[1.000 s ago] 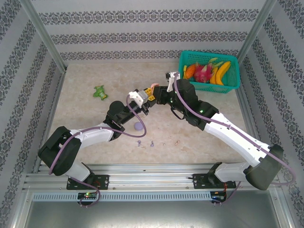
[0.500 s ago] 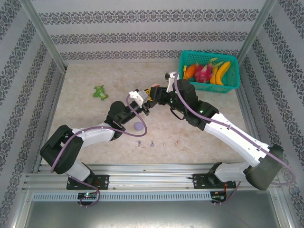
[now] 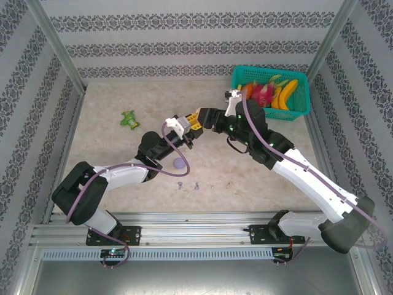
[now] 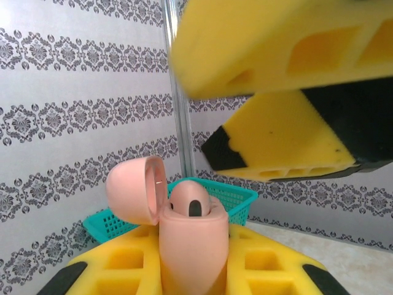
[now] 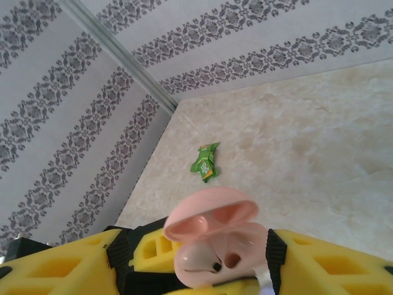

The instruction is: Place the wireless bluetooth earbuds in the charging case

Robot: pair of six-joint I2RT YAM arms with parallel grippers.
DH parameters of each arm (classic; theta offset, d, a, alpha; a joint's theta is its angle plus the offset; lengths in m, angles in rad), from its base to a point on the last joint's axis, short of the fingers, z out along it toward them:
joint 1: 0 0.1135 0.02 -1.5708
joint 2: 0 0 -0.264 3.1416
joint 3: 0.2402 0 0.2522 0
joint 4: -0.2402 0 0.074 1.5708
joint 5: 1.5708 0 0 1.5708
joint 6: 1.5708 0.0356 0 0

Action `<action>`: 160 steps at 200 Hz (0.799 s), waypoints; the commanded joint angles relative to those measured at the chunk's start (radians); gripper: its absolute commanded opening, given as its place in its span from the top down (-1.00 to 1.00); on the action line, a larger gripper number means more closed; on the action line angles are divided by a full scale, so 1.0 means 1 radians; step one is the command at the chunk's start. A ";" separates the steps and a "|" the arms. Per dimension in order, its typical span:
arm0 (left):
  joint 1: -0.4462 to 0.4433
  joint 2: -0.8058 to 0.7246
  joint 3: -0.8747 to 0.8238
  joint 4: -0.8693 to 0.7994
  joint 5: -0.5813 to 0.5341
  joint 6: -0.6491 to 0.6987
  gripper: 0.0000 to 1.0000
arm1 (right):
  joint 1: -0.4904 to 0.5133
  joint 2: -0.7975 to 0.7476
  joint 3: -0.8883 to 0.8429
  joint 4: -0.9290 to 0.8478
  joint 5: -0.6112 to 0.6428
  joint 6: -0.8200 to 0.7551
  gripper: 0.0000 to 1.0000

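Note:
A pale pink charging case (image 4: 193,246) stands upright with my left gripper (image 3: 190,127) shut on it, lid (image 4: 136,190) hinged open. One pale pink earbud (image 4: 190,206) sits in the case, and it shows again in the right wrist view as the earbud (image 5: 199,261) under the raised lid (image 5: 209,212). My right gripper (image 4: 245,104) hovers just above the case, open, nothing between its yellow fingers (image 4: 282,144). On the table lie two purple earbuds (image 3: 180,184) (image 3: 197,185), a pale pink earbud (image 3: 229,184) and a round purple case (image 3: 177,163).
A teal basket (image 3: 300,114) of fruit stands at the back right, close behind the right arm. A green snack packet (image 3: 129,119) lies at the back left. Patterned walls and metal posts ring the table.
My right gripper has drawn back a little to the right, off the pink case. The left gripper and the case have stayed put.

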 commanded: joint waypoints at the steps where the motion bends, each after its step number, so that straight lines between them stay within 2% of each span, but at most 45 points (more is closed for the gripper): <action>1: -0.014 -0.011 -0.015 0.077 -0.009 -0.015 1.00 | -0.049 -0.066 -0.010 -0.140 0.080 0.090 -0.24; 35: -0.010 -0.046 -0.042 0.064 -0.021 -0.003 1.00 | -0.105 -0.139 -0.165 -0.402 0.198 0.178 -0.24; 54: -0.007 -0.066 -0.057 0.062 -0.022 -0.004 1.00 | -0.116 -0.155 -0.294 -0.458 0.206 0.226 -0.22; 98: -0.006 -0.109 -0.075 0.034 -0.017 -0.006 1.00 | -0.080 -0.139 -0.521 -0.454 0.200 0.408 -0.17; 160: -0.006 -0.141 -0.110 0.035 -0.017 -0.021 1.00 | 0.039 0.000 -0.582 -0.403 0.220 0.681 -0.18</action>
